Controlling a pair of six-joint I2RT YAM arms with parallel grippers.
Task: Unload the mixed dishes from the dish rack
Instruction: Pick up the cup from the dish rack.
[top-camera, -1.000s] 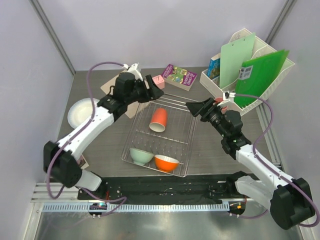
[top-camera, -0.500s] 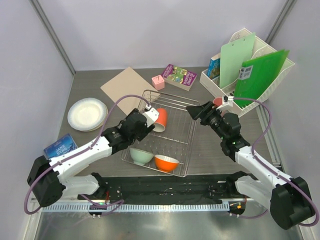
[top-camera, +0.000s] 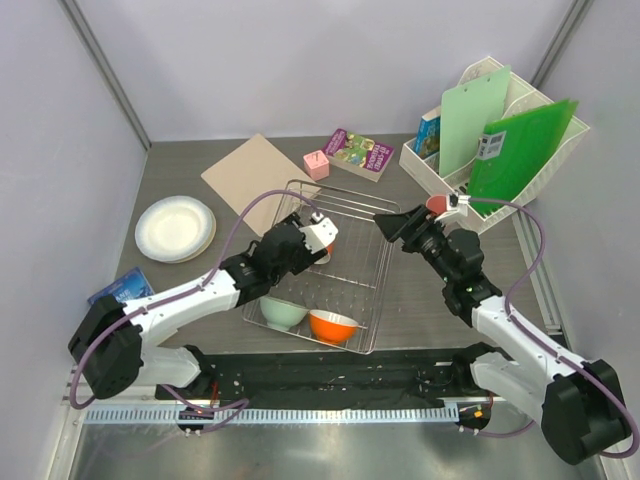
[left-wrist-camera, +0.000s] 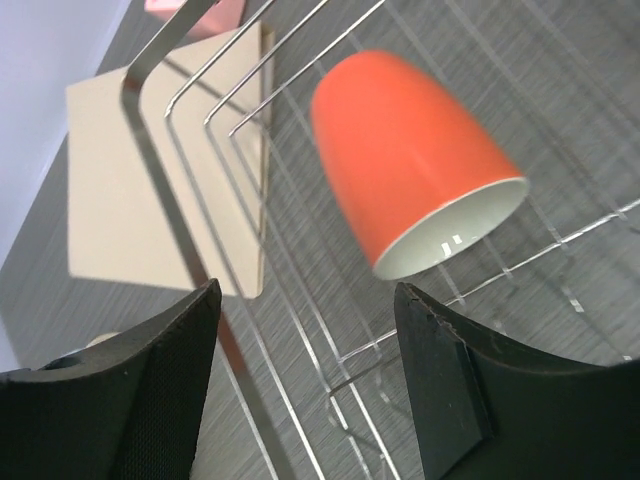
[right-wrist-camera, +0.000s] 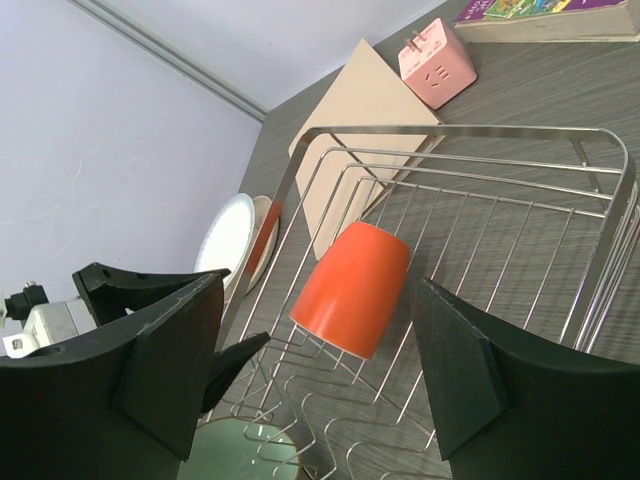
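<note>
Left wrist view: left gripper (left-wrist-camera: 305, 300), jaws wide, faces glossy orange cup (left-wrist-camera: 400, 160), upper centre, in silver wire rack (left-wrist-camera: 168, 190); next, advance and close.

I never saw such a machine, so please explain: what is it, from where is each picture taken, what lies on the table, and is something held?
It is a robot with two arms, each ending in a two-finger gripper. The wide picture comes from a camera above and behind the arms. The two close pictures come from wrist cameras; the dark shapes at their bottom are its own fingers. On the table stands a wire dish rack holding an orange cup on its side, a mint-green bowl and an orange bowl. Around it lie stacked plates, a cardboard sheet, a book and a white file organizer. The left gripper, near the cup, and the right gripper are open; neither holds anything.
</note>
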